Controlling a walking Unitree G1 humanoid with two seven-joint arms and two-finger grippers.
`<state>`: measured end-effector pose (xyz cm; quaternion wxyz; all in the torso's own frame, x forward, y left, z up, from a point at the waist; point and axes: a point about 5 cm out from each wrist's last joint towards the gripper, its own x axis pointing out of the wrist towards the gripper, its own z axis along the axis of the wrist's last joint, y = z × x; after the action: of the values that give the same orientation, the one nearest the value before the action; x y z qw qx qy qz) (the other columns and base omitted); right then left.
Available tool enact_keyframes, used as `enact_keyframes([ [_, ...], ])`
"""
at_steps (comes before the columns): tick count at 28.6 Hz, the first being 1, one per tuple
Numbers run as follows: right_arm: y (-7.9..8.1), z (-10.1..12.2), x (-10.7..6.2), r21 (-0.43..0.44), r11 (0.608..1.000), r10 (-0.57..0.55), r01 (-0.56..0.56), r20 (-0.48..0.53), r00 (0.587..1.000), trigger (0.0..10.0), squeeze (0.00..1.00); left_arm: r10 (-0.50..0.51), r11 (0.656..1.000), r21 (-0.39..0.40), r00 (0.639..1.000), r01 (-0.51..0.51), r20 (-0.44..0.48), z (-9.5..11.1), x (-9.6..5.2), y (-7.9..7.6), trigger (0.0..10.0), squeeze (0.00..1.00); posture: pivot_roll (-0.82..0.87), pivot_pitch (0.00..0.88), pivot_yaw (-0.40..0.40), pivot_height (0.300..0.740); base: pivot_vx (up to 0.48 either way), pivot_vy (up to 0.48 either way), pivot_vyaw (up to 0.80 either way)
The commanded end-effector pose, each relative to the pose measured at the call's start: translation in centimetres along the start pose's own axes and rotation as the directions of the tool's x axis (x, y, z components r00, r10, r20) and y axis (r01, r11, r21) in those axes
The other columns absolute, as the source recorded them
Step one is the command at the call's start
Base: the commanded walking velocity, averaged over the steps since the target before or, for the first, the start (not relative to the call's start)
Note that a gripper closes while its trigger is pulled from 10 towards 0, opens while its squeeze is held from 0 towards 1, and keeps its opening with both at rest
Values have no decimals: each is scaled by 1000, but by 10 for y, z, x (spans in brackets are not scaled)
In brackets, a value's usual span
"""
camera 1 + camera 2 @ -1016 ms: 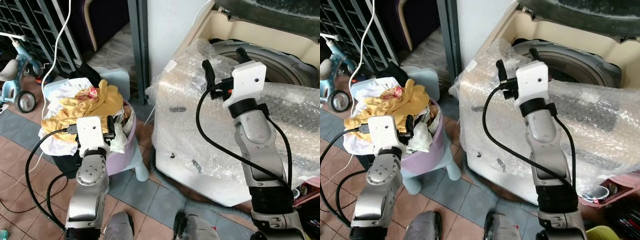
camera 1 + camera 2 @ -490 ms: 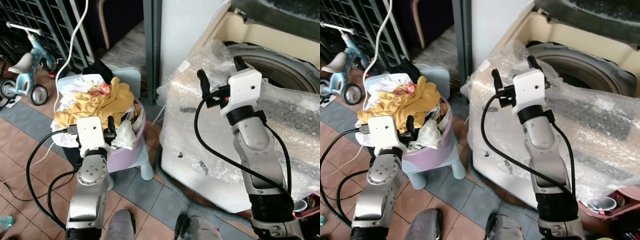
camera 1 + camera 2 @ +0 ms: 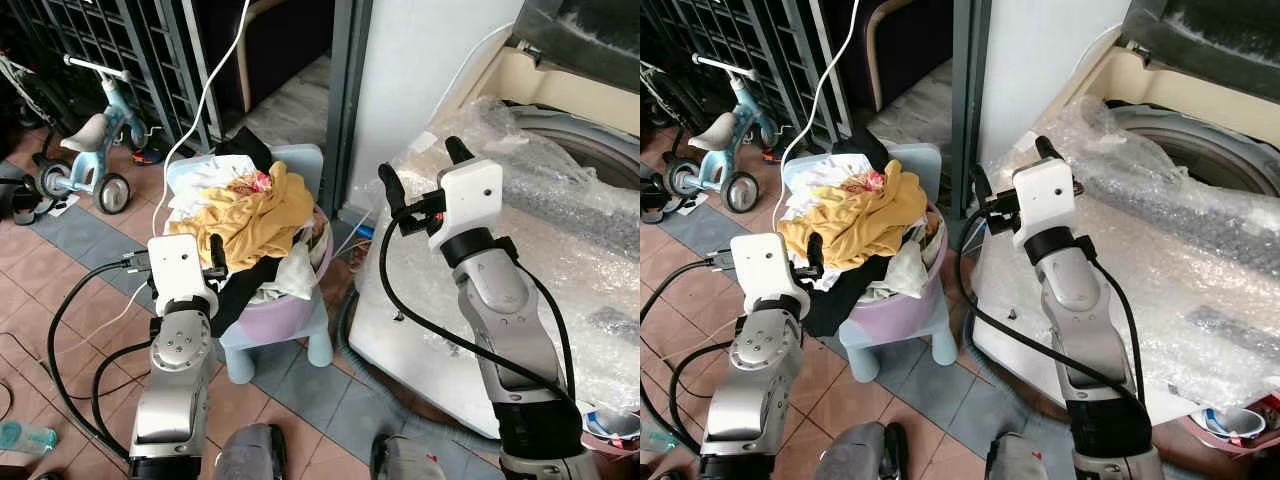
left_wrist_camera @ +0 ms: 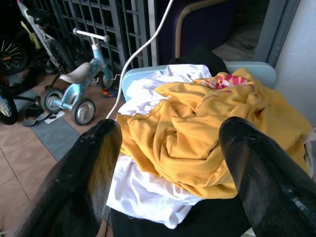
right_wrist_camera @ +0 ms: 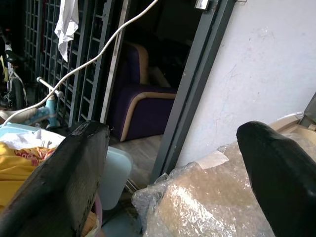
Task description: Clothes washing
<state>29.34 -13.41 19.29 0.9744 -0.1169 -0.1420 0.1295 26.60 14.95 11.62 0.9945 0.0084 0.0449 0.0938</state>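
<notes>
On the tiled floor to the robot's left stands a pale blue plastic child's chair, and on its seat sits a round lilac plastic laundry basket heaped above its rim with clothes: a crumpled mustard-yellow garment on top, white fabric beneath and beside it, a pink patterned piece at the far edge, and a black cloth hanging over the near rim. No writing can be read on any of it.

The left gripper hovers just short of the pile, its two black fingers spread wide with the yellow garment between them in the wrist view, grasping nothing. The right gripper is raised over the near corner of the cream top-loading washing machine, which is wrapped in clear bubble wrap; its fingers are also spread wide and empty, pointing toward the grey door frame and white wall.

Further left, a small light-blue tricycle stands by a dark metal grille, and a white cable hangs down toward the basket.
</notes>
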Motion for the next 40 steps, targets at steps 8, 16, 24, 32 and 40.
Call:
enact_keyframes([
  [8, 14, -5, -8, 56, 997, 61, -59, -31, 998, 10000, 0, -6, 1000, 9, 1000, 6, -14, -1, 1, -2, 10000, 0, 33, 109, 15, 728, 0, 480, 0],
  [16, 14, -6, -8, 52, 996, 74, -72, -35, 997, 10000, 0, -17, 1000, -1, 1000, 17, 23, 5, 1, -3, 10000, 0, 37, 113, 13, 728, 0, 221, 0],
  [24, 15, -7, -5, 57, 996, 69, -67, -35, 997, 10000, 0, -6, 1000, 6, 1000, 6, -3, 0, 1, 3, 10000, 0, 52, 125, 36, 728, 0, 0, 0],
  [32, 21, -6, -6, 60, 994, 96, -94, -30, 995, 10000, 0, -5, 1000, 5, 1000, 5, 0, 0, -1, 1, 10000, 0, 64, 143, 22, 728, 0, 0, 0],
  [40, 22, -4, -2, 50, 992, 118, -117, -23, 993, 10000, 0, 0, 1000, -1, 1000, 0, -4, -2, -4, 1, 10000, 0, 64, 152, 5, 728, 0, 0, 500],
])
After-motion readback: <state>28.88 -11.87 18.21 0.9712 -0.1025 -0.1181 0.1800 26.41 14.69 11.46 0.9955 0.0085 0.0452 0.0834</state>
